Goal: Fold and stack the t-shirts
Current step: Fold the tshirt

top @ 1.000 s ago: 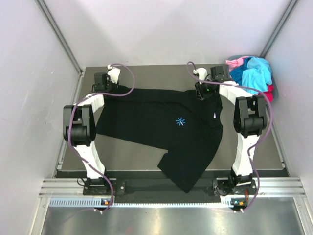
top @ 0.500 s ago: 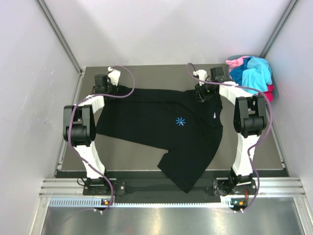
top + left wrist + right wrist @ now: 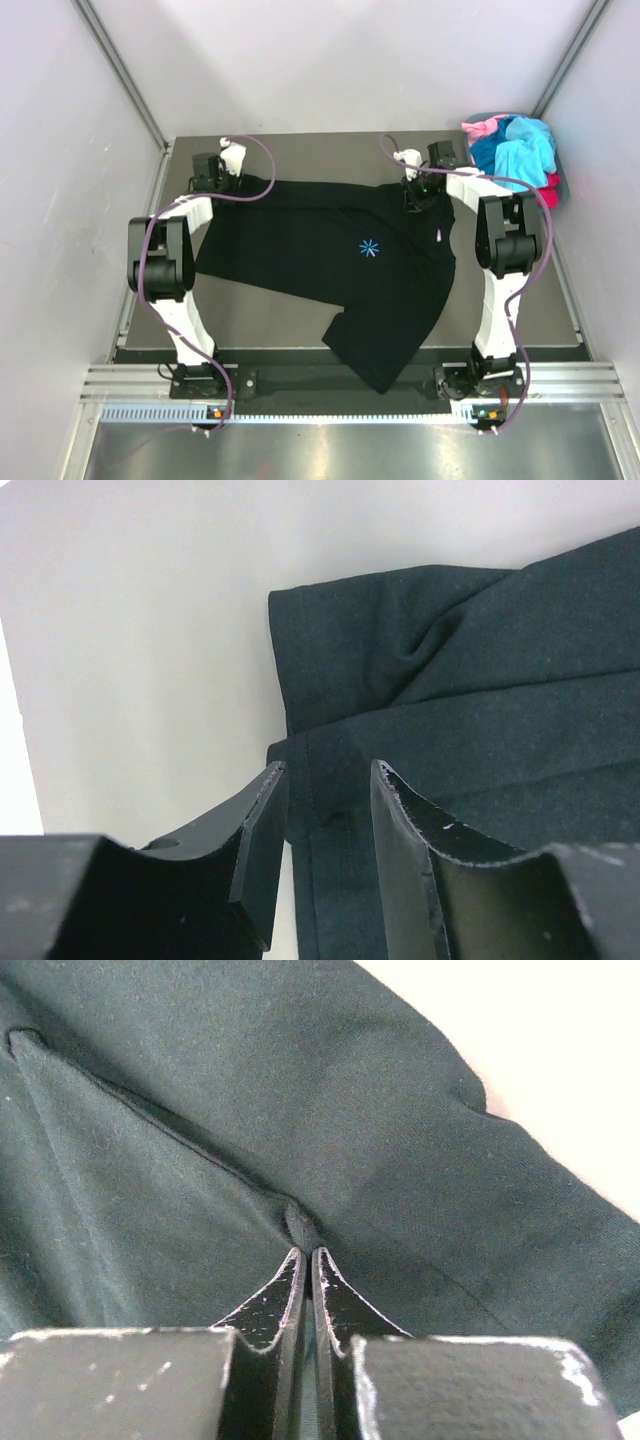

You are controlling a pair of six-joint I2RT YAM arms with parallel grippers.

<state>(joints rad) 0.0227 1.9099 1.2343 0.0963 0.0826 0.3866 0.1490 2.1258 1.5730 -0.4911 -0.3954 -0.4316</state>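
The black t-shirt [image 3: 330, 260] lies spread across the middle of the worktop [image 3: 320, 150], print side up with its blue star print [image 3: 369, 248] near the centre. One lower corner trails toward the arm bases, so it is not yet squared for folding.

At the shirt's far right corner the right tool [image 3: 305, 1260] is clenched on the cloth, its jaws pressed together with a small ridge of fabric pinched between them. That hold seems meant to anchor this corner so the far edge can be drawn taut.

At the shirt's far left corner the left tool [image 3: 322, 815] is released. Its jaws stand apart astride the stitched edge, with cloth in the gap but nothing gripped, probably lined up to close on that corner.

Beyond the shirt's far right corner, off the worktop, a heap of coloured garments [image 3: 512, 148] sits, presumably awaiting its turn.
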